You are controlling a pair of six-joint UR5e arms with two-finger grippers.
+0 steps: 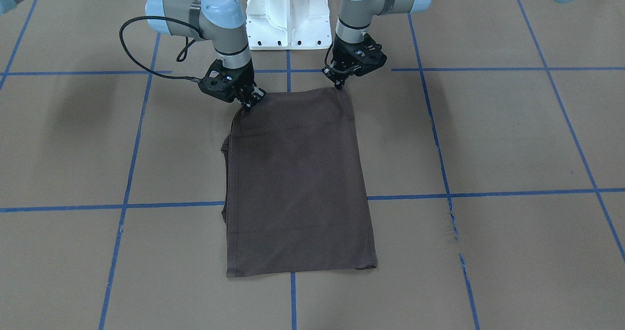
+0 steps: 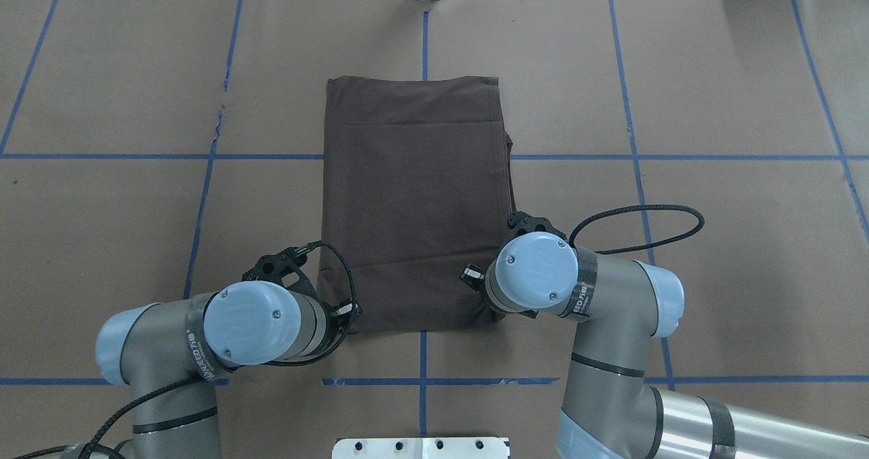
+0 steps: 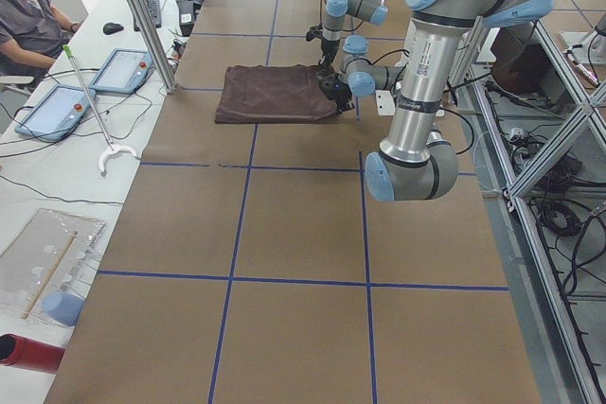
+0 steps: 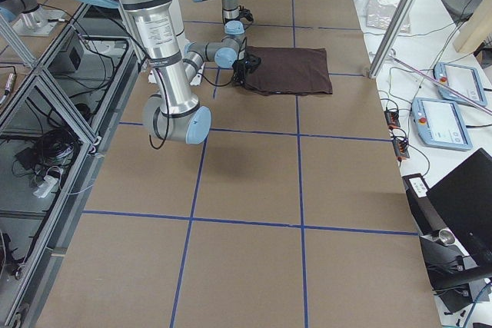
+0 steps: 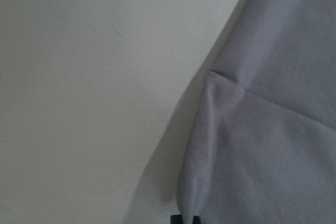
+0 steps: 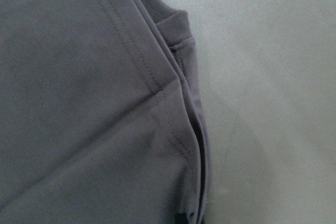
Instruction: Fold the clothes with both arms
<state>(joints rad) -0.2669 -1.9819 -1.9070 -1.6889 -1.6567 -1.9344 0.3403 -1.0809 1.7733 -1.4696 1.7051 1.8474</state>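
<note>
Pinching T-shirt (image 1: 298, 174) corners are left claw (image 1: 339, 84), right claw (image 1: 249, 103).

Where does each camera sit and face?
Exterior front-facing: across the table, facing the white base; left gripper on view's right, right gripper on its left.
Overhead exterior: behind the robot, looking down on the T-shirt; left arm and right arm show.
Exterior left: table end, left arm near.
Exterior right: opposite end, right arm near.
Left wrist-mounted: close on T-shirt edge; barely any robot.
Right wrist-mounted: close on stacked hems; likewise.
Shared: front-facing and overhead both show grippers at T-shirt's base-side corners.
</note>
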